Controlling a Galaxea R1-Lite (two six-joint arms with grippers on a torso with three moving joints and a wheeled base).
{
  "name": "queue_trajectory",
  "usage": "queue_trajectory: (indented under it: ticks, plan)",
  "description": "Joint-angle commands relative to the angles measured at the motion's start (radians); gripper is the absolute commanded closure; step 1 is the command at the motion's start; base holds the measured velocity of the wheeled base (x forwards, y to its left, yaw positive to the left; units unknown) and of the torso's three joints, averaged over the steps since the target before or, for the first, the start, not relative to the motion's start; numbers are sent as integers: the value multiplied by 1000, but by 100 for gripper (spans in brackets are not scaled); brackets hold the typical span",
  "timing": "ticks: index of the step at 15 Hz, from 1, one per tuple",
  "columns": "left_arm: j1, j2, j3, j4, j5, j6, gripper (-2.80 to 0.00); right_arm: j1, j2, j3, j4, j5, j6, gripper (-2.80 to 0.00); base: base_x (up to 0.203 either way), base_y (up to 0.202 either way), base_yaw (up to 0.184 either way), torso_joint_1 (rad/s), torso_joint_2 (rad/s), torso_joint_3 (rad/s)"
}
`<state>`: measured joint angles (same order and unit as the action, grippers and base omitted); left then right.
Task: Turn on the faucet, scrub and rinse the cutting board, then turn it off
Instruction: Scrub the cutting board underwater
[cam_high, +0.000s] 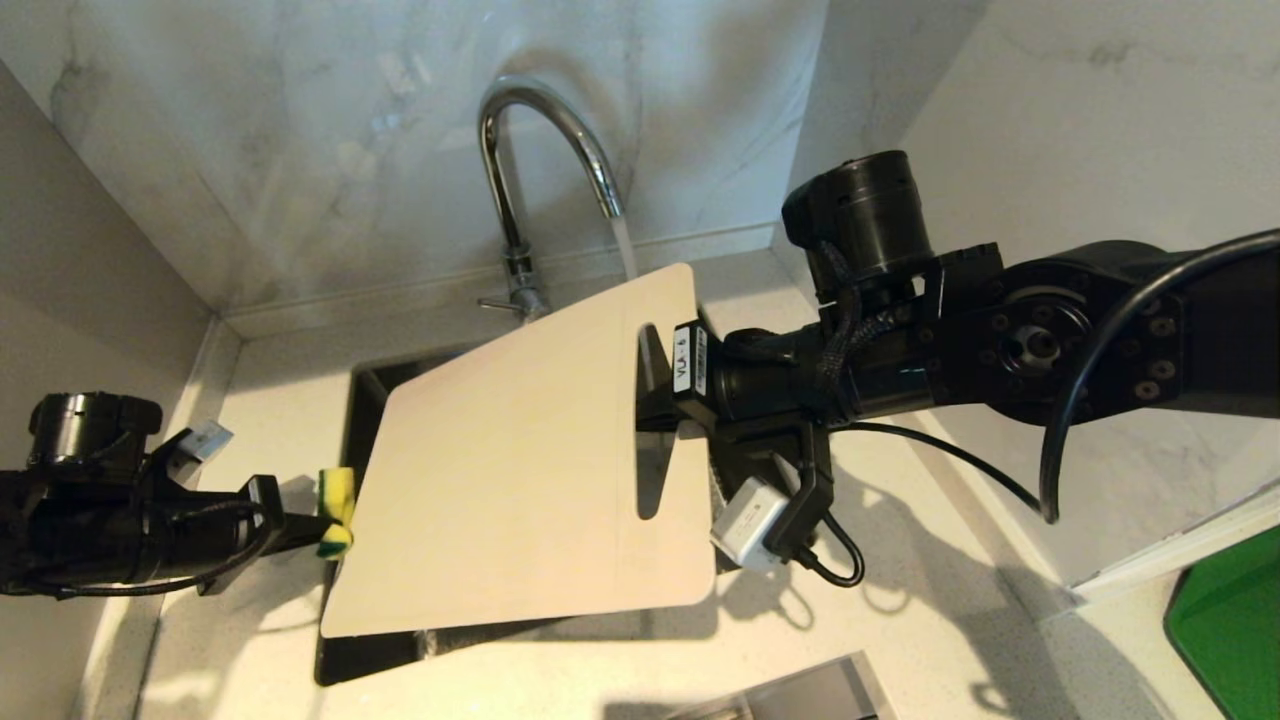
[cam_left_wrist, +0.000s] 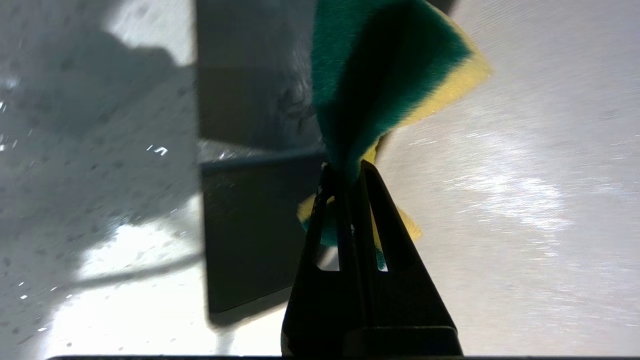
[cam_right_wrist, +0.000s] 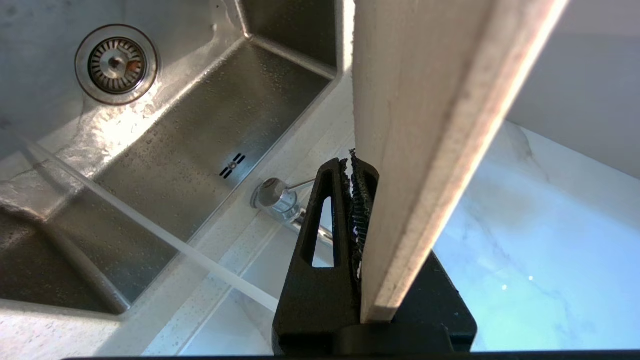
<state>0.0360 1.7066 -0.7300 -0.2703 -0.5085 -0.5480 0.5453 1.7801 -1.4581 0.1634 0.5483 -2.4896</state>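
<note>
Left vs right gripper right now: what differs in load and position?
Load: the left gripper pinches a small soft yellow-and-green sponge; the right gripper clamps the large pale cream wooden cutting board by its slotted end.
Position: the left is off the board's left edge beside the dark sink; the right is at the board's right end, holding it over the sink.
Shared: both are shut on something.
</note>
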Motion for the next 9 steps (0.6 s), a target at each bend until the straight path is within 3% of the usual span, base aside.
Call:
queue_trajectory:
  ticks: [1,4,6,9]
  plan:
    - [-49,-78,-47,9,-1,-51,0,1,4,4,2,2,-15,0,0,0,0,0,0,0]
    - [-183,-172,-214,172,5,-141,0,1,13,-1,2,1,-14,0,0,0,0,0,0,0]
    - [-323,-204,-338,279,31,-214,0,1,15,-1,2,1,-14,0,0,0,0,0,0,0]
    - [-581,-215,-407,328,159,-265,0,-3,16,-9,2,2,-10,0,0,0,0,0,0,0]
